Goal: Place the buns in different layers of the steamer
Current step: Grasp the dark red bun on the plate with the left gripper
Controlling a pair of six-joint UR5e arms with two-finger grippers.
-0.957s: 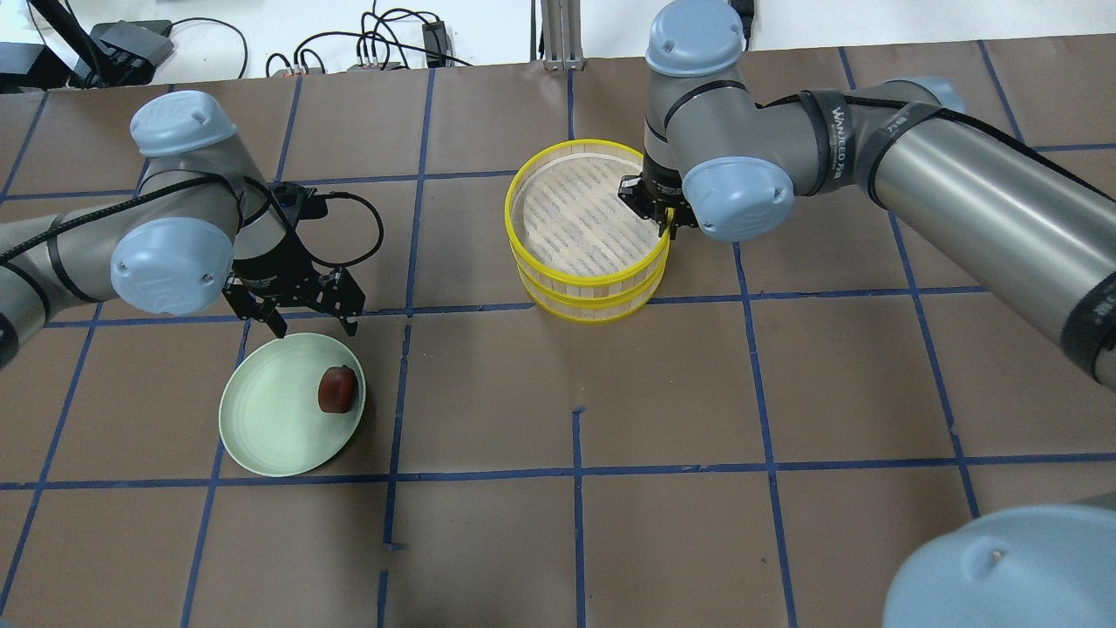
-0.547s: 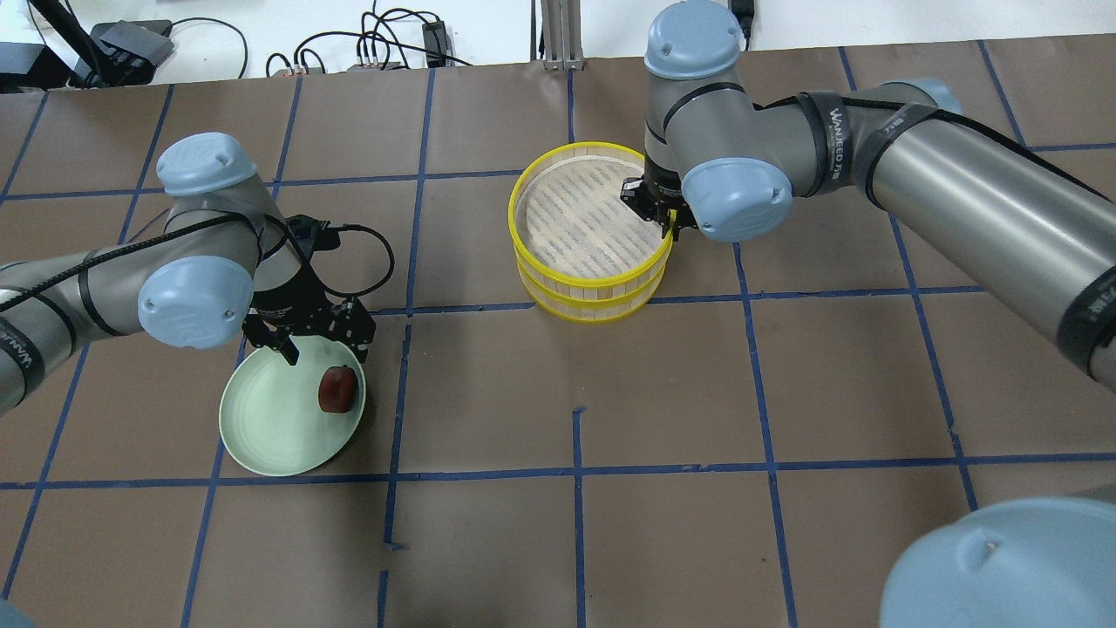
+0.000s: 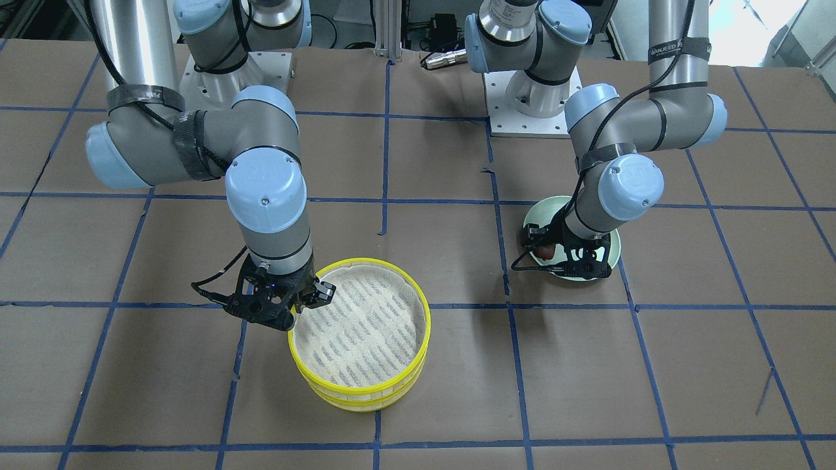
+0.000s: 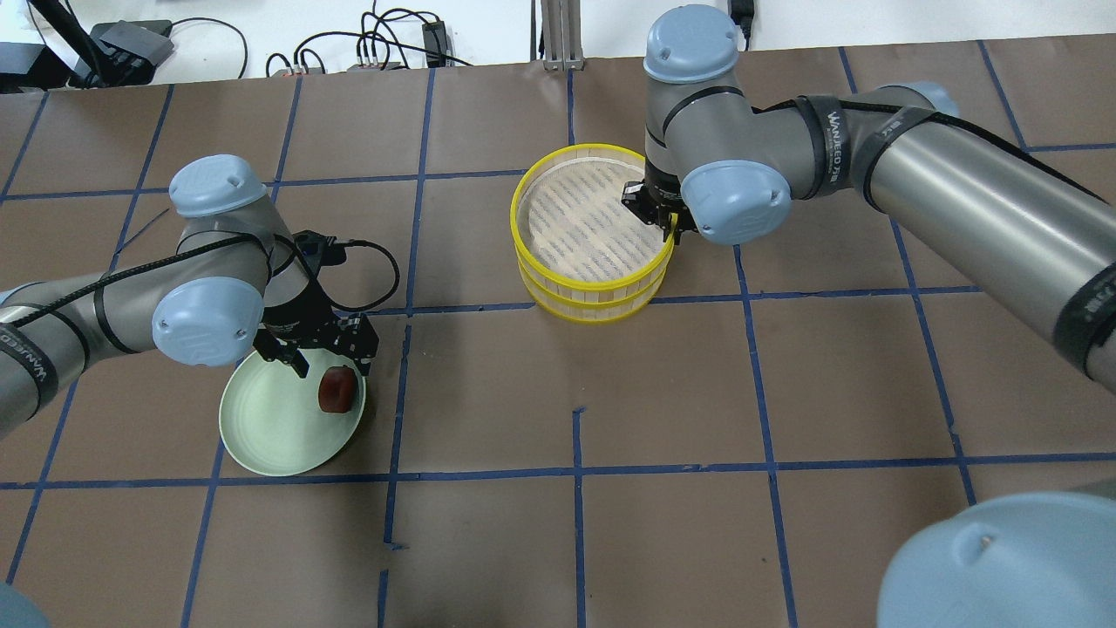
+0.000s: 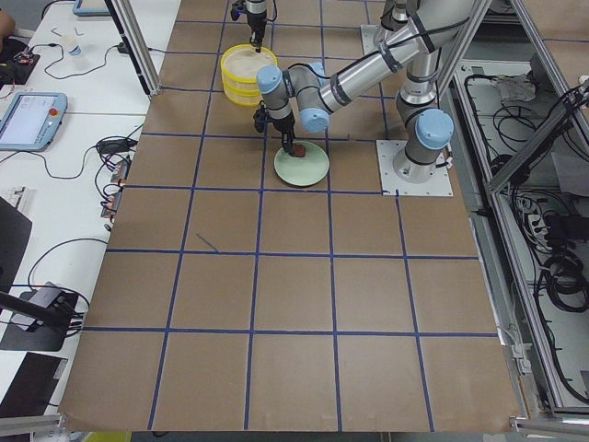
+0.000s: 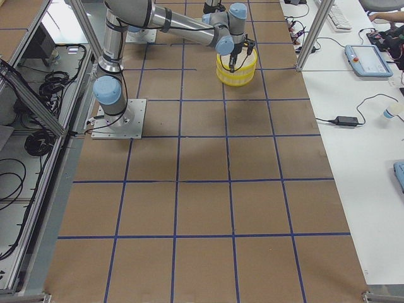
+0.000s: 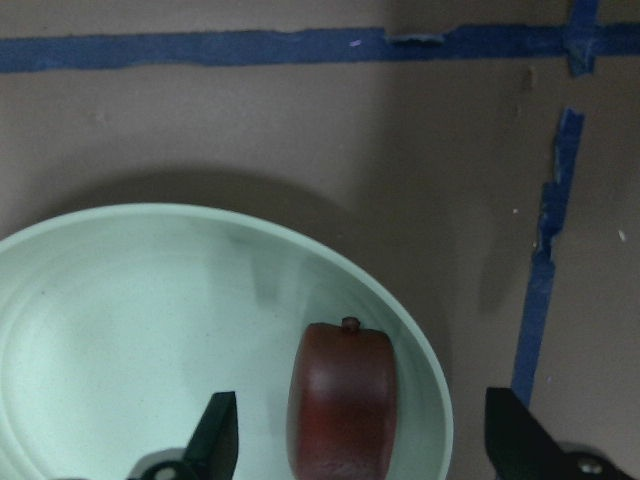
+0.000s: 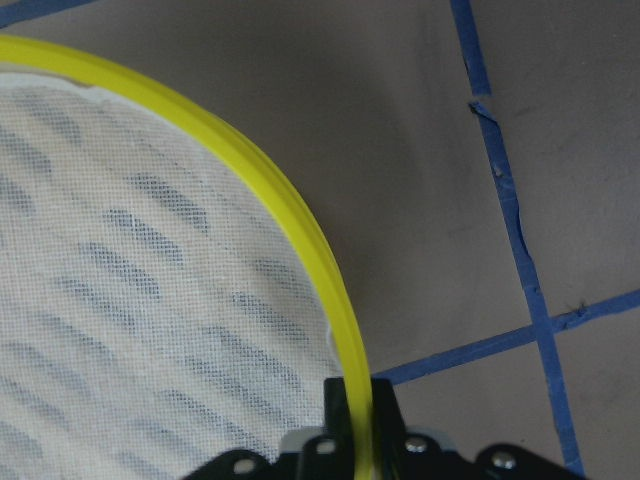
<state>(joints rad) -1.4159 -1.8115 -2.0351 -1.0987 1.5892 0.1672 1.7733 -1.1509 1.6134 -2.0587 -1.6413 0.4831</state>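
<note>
the pale green plate sits on the left, near side of the brown tabletop, which is marked with a grid of blue tape. the dark reddish-brown bun lies on the plate's right part, close to the rim. the left gripper hangs low over it with its jaws wide apart, straddling the bun. in the left wrist view one fingertip is over the plate's floor. the other is out past the rim, over the tabletop. there is a clear gap between the bun and each finger, so nothing is held.

further back, about mid-tabletop, the two steamer layers stand stacked. the top layer shows its pale slatted floor bare. the lower layer shows only as a strip of wall and yellow rim beneath it. from above the top layer looks slightly offset from the lower one, and i cannot tell whether it rests fully seated. the right gripper comes down at the stack's right edge. its jaws are pinched together on the top layer's yellow rim, one finger inside and one outside, as the right wrist view shows. the inside of the lower layer is hidden.
</note>
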